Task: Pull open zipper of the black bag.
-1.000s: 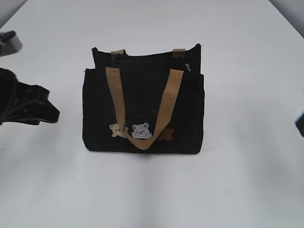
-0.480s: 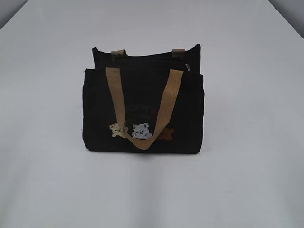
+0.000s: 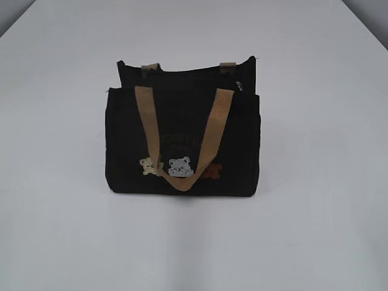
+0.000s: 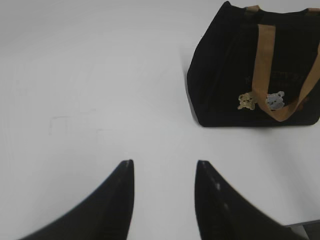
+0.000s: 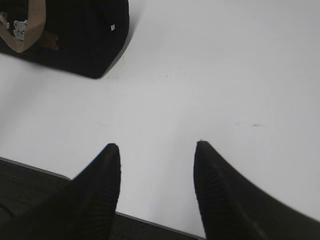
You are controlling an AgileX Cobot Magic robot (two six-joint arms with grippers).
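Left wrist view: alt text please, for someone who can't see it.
A small black bag with tan webbing handles and little bear patches stands upright on a white table at the upper right of the frame. The left claw fills the bottom edge, its two dark fingers apart with nothing between them, well short of the bag.

The small boxy black fabric bag (image 3: 182, 142) stands alone on the white table (image 3: 315, 230). Bare surface lies on every side, so both flanks and the front are free to approach.
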